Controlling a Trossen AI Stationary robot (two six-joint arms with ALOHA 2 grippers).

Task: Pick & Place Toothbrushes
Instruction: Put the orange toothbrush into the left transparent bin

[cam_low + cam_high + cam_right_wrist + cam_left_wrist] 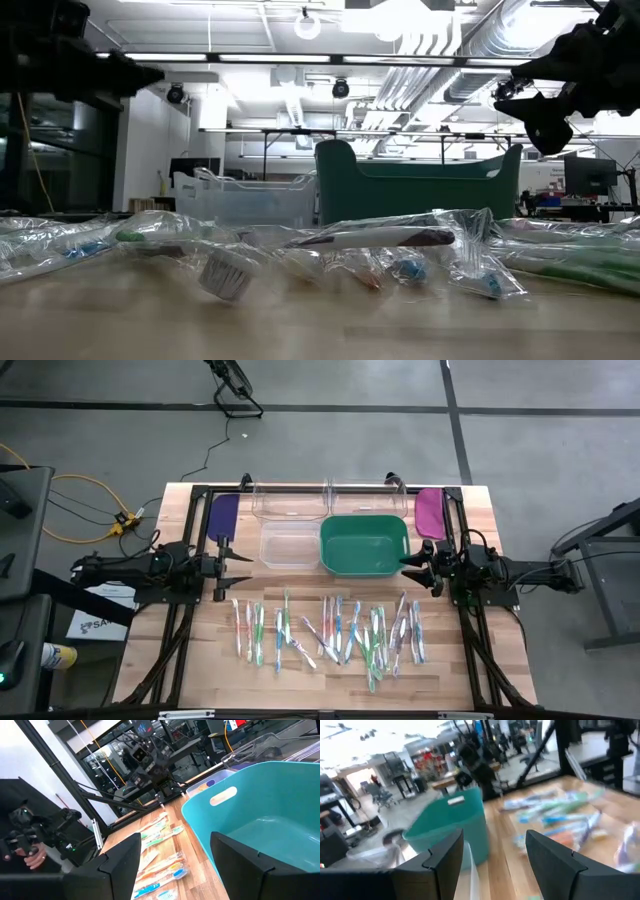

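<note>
Several toothbrushes (pixel 330 630) in clear wrappers lie flat in a loose row across the near half of the wooden table; the low view shows them close up (pixel 385 240). My left gripper (pixel 246 563) hovers open at the table's left side, above and behind the row, pointing level toward the right. My right gripper (pixel 405 563) hovers open at the right side, beside the green bin (pixel 365 545), pointing left. In both wrist views nothing lies between the fingers of my left gripper (pixel 494 852) or my right gripper (pixel 175 857).
A clear tub (pixel 290 548) stands left of the green bin. Two clear containers (pixel 325 500) stand at the far edge, flanked by a purple paddle (pixel 222 515) and a magenta one (pixel 430 510). A person's hand (pixel 27 854) shows beyond the table.
</note>
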